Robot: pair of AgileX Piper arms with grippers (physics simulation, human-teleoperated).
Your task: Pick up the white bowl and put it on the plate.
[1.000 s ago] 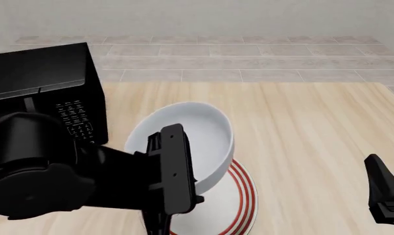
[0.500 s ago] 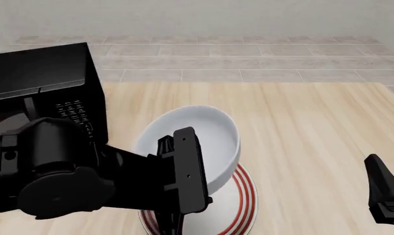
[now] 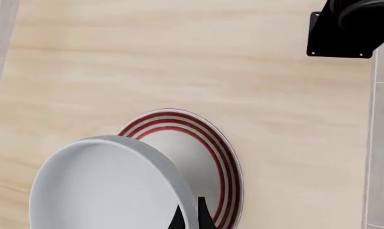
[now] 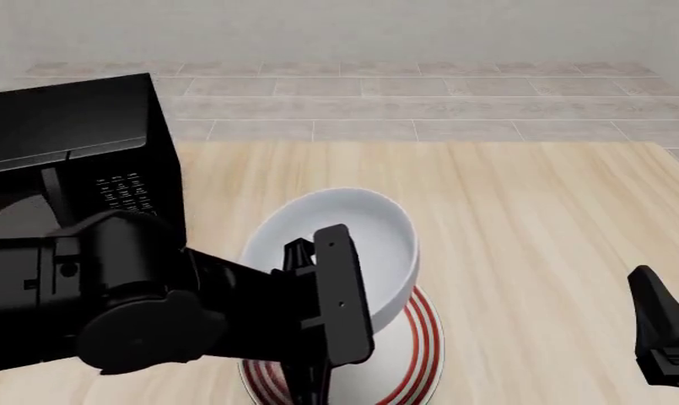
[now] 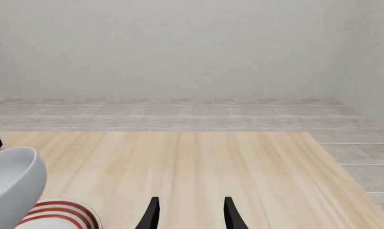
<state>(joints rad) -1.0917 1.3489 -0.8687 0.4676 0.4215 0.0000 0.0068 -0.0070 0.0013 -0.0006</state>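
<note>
Because the left pincer pinches its rim, the white bowl hangs tilted above the plate, ready for lowering; the right pincer idles agape, empty.

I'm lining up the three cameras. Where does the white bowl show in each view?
Front view: white bowl at centre, partly behind the left arm.
Left wrist view: lower left, large.
Right wrist view: cut off at the left edge.
Shared landmark: the red-ringed plate beneath it.
</note>
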